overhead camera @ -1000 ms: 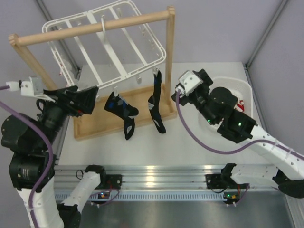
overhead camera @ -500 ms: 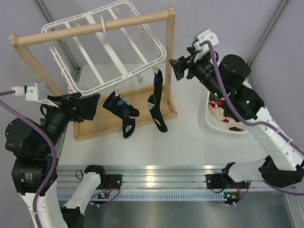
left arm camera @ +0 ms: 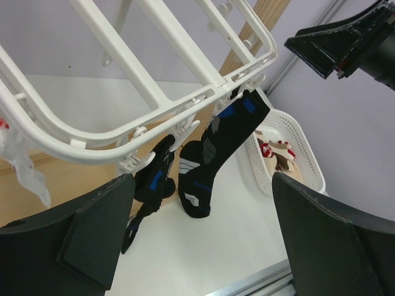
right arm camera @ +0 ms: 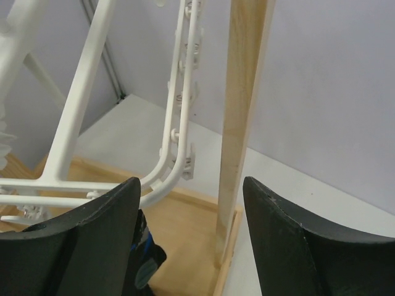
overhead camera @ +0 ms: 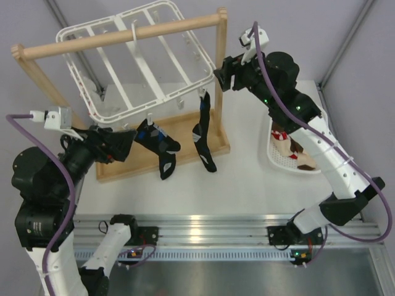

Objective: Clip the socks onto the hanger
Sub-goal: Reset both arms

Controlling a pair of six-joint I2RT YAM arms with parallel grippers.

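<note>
The white hanger (overhead camera: 142, 58) hangs by its hook from the wooden rail. Two black socks with blue patches hang from clips on its near edge: the left sock (overhead camera: 158, 146) and the right sock (overhead camera: 204, 134). My left gripper (overhead camera: 121, 143) is open and empty, just left of the left sock and apart from it. Its wrist view shows the hanger (left arm camera: 160, 123) and both socks (left arm camera: 213, 154) beyond the open gripper (left arm camera: 200, 179). My right gripper (overhead camera: 223, 77) is open and empty, beside the hanger's right corner (right arm camera: 176, 163); the right wrist view shows the gripper (right arm camera: 191, 182).
The light wooden stand has an upright post (overhead camera: 221, 74) right by my right gripper and a flat base (overhead camera: 133, 161) under the socks. A white basket (overhead camera: 313, 117) with red, white and brown items sits at the right, also seen from the left wrist (left arm camera: 302, 145).
My right arm has swung up and left to the post and hanger corner. My left gripper has edged right toward the left sock. The socks hang unchanged.
</note>
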